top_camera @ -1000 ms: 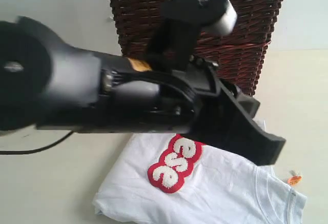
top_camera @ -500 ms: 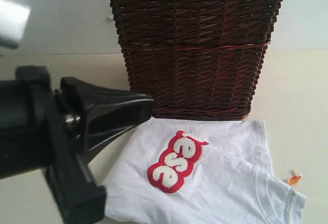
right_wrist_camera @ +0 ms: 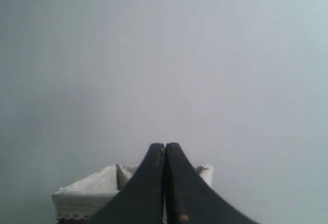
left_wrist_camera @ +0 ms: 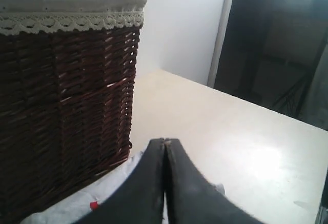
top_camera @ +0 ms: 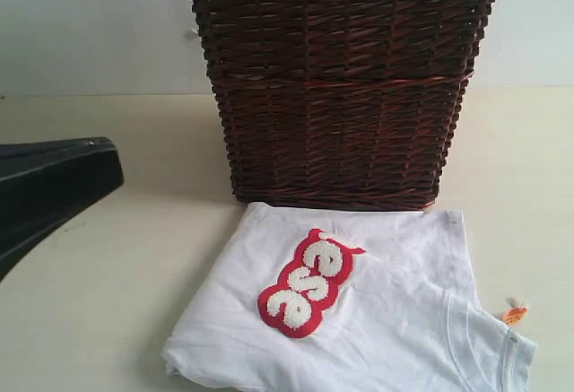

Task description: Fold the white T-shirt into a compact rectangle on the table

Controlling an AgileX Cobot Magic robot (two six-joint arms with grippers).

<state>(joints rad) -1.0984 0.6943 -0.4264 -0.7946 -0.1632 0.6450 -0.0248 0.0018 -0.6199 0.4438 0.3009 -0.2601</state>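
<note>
The white T-shirt [top_camera: 395, 320] lies folded on the table [top_camera: 108, 302], just in front of the basket. Its red-outlined lettering [top_camera: 309, 283] faces up and a small orange tag [top_camera: 515, 315] sits at its right end. My left gripper [left_wrist_camera: 164, 141] is shut and empty, held high, to the left of the white T-shirt [left_wrist_camera: 77, 206]. In the exterior view only a black part of the left arm [top_camera: 45, 190] shows, at the left edge. My right gripper [right_wrist_camera: 165, 144] is shut, holds nothing and points at the pale wall. It is out of the exterior view.
A dark brown wicker basket [top_camera: 341, 96] with white lace trim stands at the back, touching the shirt's far edge. It also fills one side of the left wrist view as the basket [left_wrist_camera: 61, 106]. Its cloth-lined rim [right_wrist_camera: 82, 198] shows below the right gripper.
The left arm has swept leftward from in front of the exterior camera to the left edge of that view. The shirt has not moved.
</note>
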